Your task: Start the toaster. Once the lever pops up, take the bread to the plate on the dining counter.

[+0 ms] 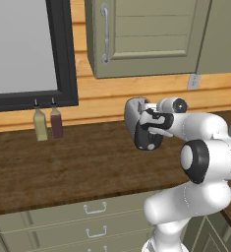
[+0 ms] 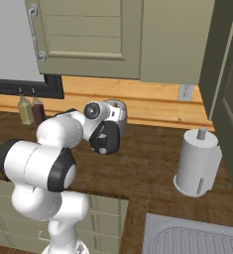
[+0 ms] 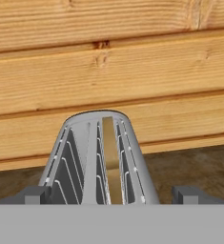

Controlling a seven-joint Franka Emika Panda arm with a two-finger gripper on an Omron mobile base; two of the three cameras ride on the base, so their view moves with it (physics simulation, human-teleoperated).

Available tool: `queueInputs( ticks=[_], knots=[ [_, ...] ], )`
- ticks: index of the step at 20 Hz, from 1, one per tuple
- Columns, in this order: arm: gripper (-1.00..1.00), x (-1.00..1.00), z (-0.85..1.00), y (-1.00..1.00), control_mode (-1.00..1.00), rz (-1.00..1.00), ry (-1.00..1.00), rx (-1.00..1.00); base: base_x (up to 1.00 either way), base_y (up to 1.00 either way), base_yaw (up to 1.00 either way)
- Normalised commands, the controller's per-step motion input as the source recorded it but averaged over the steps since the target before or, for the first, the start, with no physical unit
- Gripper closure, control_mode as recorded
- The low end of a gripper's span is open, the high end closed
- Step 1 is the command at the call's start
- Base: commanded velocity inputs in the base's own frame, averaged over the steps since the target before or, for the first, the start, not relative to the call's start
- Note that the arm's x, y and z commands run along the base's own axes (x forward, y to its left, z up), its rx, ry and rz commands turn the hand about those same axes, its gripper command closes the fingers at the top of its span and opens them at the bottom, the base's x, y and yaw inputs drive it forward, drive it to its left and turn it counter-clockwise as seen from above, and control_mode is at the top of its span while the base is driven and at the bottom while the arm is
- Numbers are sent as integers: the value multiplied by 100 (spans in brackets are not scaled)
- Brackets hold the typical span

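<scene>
The white robot arm is bending over the brown wooden tabletop (image 1: pixel 63 167), and its elbow is sitting closest to me. Below the tabletop edge, three drawer handles (image 1: pixel 95 208) are showing, one above the other.

The pincer (image 3: pixel 111 194) is hanging right over the toaster (image 3: pixel 100 157). Its two dark fingertips (image 3: pixel 35 194) are standing wide apart, one on each side of the toaster, so the pincer is open and holding nothing. I cannot tell if the tips are touching the toaster's sides.

The toaster is one small silver-grey box with a black end panel (image 1: pixel 147 140), sitting on the tabletop close to the wooden wall. From the hand view it is showing two long slots on top. One tan slice of bread (image 3: pixel 111 152) is sitting down inside the right slot. The left slot is showing just its wire bars.

To the robot's left, two small bottles (image 1: pixel 40 124) are standing side by side by the wall, one yellowish and one dark red (image 1: pixel 56 122). To the right, one white paper towel roll (image 2: pixel 197 161) is standing upright on its holder, well apart from the toaster. In front of that roll, the corner of one grey sink (image 2: pixel 187 235) is showing.

Farthest away, the wall of orange wood planks (image 3: pixel 111 62) is running behind everything. One white outlet (image 2: pixel 186 92) is sitting on it. One dark window frame (image 1: pixel 63 54) is hanging on the left, and one green cabinet door with a silver handle (image 1: pixel 105 34) is hanging above the toaster.
</scene>
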Motion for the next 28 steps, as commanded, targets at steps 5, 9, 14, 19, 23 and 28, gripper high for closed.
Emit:
queueInputs(
  ticks=[5,9,14,19,23,28],
  knots=[
    [-100,7,-3,0,-100,0,0,0,0,0,0],
    [-100,6,-1,0,-100,0,0,0,0,0,0],
    [-100,0,-1,0,-100,0,0,0,0,0,0],
    [-100,8,0,0,-100,0,0,0,0,0,0],
    [-100,12,0,0,-100,0,0,0,0,0,0],
    [-100,1,-4,0,-100,0,0,0,0,0,0]
  ],
)
